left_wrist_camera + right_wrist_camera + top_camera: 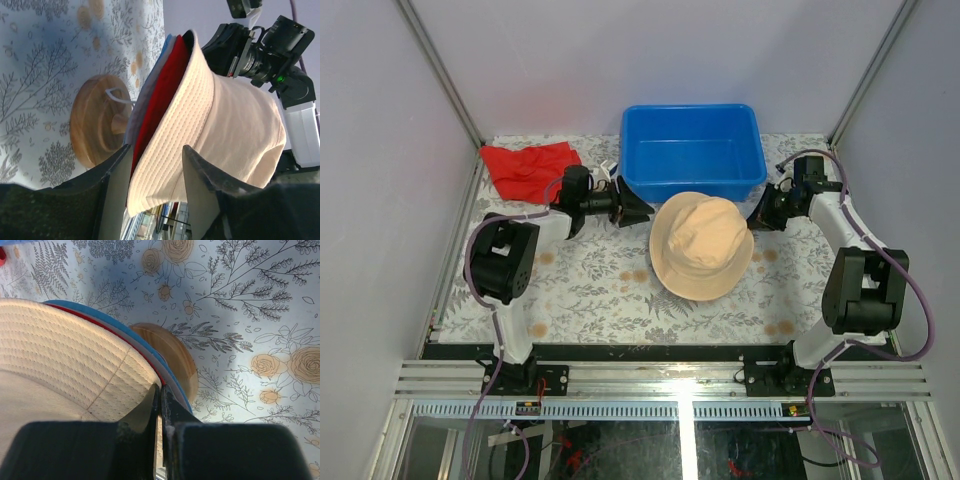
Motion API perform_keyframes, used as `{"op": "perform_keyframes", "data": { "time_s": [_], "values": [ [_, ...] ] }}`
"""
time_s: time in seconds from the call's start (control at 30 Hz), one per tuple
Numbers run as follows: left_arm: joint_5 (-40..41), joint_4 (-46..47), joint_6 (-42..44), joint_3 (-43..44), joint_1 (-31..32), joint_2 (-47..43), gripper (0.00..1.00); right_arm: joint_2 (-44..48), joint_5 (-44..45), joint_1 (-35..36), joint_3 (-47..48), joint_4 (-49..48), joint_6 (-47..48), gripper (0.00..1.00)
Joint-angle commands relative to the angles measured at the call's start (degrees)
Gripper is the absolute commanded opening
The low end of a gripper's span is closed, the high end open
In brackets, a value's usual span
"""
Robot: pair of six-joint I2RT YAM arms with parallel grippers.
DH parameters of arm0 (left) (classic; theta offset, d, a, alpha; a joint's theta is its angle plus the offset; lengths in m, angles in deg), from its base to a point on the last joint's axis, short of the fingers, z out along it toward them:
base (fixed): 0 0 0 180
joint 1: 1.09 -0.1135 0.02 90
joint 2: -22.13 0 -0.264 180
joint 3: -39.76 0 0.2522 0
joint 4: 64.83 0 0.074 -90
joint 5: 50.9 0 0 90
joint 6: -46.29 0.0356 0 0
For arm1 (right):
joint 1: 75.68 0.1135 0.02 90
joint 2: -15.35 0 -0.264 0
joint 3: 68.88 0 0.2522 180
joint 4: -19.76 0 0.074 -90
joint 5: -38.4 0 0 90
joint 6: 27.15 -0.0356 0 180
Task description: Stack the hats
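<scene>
Four bucket hats sit stacked on a wooden stand (97,127) at mid-frame of the overhead view. The peach-beige hat (700,245) is on top, with the edges of the red hat (162,95), grey-khaki hat (140,107) and blue hat (65,304) showing beneath. The left gripper (157,147) has its jaws partly apart, just short of the brims' left edge. The right gripper (161,390), at the right edge, is closed; it pinches fabric. Bare floral table (590,290) shows below the stack. A blue tub (692,155) crowds the stack's upper edge, and a red cloth (530,168) lies upper left.
</scene>
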Motion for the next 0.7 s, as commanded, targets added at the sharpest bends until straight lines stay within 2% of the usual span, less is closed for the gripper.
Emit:
{"op": "perform_keyframes", "data": {
  "time_s": [0.0, 0.37, 0.67],
  "values": [
    [-2.81, 8.4, -2.84, 4.61, 0.41, 3.41, 0.44, -1.0, 1.36, 0.3, 2.43, 0.28, 1.1, 0.02],
    [-5.37, 8.95, -4.85, 10.84, 1.87, 9.0, 0.47, -2.81, 0.91, 0.3, 3.85, 0.14, 0.29, 0.02],
    [-6.99, 11.93, -7.14, 10.99, 4.03, 10.19, 0.44, -3.7, 1.02, 0.3, 3.49, -0.15, 0.07, 0.02]
  ]
}}
